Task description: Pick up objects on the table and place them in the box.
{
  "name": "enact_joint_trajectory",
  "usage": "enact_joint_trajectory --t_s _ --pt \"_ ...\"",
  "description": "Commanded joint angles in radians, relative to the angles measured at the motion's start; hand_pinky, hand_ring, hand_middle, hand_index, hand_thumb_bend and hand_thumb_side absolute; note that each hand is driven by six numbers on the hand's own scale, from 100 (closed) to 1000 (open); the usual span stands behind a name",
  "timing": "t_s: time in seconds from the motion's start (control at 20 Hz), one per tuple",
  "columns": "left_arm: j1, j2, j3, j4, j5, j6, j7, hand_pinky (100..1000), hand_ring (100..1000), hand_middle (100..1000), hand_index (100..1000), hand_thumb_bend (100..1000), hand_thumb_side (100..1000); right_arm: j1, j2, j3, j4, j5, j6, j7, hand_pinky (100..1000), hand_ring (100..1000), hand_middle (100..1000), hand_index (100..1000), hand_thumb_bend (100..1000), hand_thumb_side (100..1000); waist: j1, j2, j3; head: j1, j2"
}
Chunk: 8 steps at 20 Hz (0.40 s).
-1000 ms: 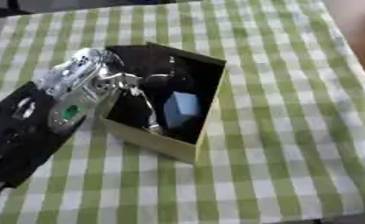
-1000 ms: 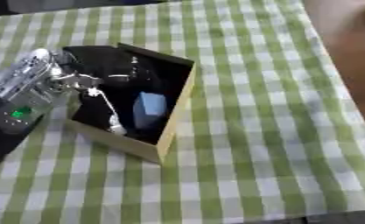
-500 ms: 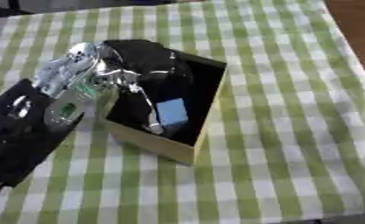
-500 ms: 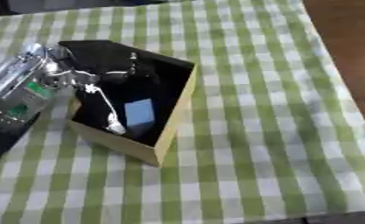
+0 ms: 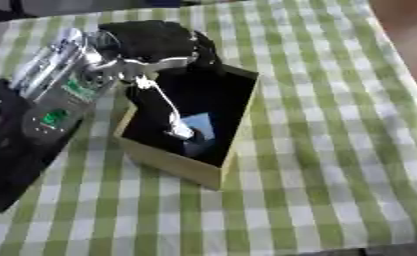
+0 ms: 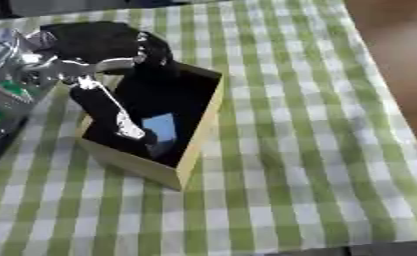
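We take the box (image 5: 181,170) as our landmark: a shallow yellow-walled carton with a black lining, sitting askew on the green-and-white checked tablecloth (image 5: 334,150), its nearest corner pointing toward us.

Nearest, inside the box toward that near corner, lies a small pale blue object (image 6: 162,127); it looks chunky and roughly cube-shaped, and we cannot make out more than that. So the one task object we can see is already in the box. On the cloth around the box we see no other loose object in either view.

Just beyond it, over the box's left half, the left hand (image 5: 146,47) reaches in from the left. One slim silver-tipped finger (image 5: 166,112) runs down into the box, its tip ending just beside the blue object, on that object's left. We cannot tell whether tip and object touch. The other fingers look dark and curled over the far left corner of the box, but we cannot tell what, if anything, they close on, so we would not call the hand open or closed.

The relation that matters next, as we judge it: the blue object lies below and slightly right of the fingertip, already within the walls, so the left hand would need only to lift clear along the finger's own line, up and back to the left.

Farther left of the box, the silver forearm (image 5: 58,82) with green lights stretches away. The right hand shows in neither view.
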<state>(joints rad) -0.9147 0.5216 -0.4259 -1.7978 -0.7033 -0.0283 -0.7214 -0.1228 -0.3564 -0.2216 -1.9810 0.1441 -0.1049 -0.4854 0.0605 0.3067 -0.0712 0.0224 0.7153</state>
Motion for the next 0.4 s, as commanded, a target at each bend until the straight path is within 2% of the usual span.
enact_joint_trajectory --t_s 0.05,0.1,0.4 --pt "-0.014 0.031 0.066 -0.062 0.046 0.032 0.033 676 693 685 789 463 567 -0.004 -0.020 -0.008 -0.019 0.008 0.001 -0.010 652 715 624 802 100 1000 -0.005 -0.024 0.003 -0.005 0.002" --pt "-0.011 0.029 0.087 -0.076 0.058 0.041 0.050 661 677 664 762 401 563 -0.004 -0.020 -0.008 -0.019 0.008 0.001 -0.011 652 715 624 801 100 1000 -0.006 -0.023 0.003 -0.006 0.003" --pt "0.008 0.022 0.200 -0.158 0.167 0.108 0.197 598 613 614 708 368 540 -0.003 -0.019 -0.013 -0.019 0.013 0.001 -0.019 651 716 624 801 100 1000 -0.011 -0.020 0.012 -0.012 0.008"
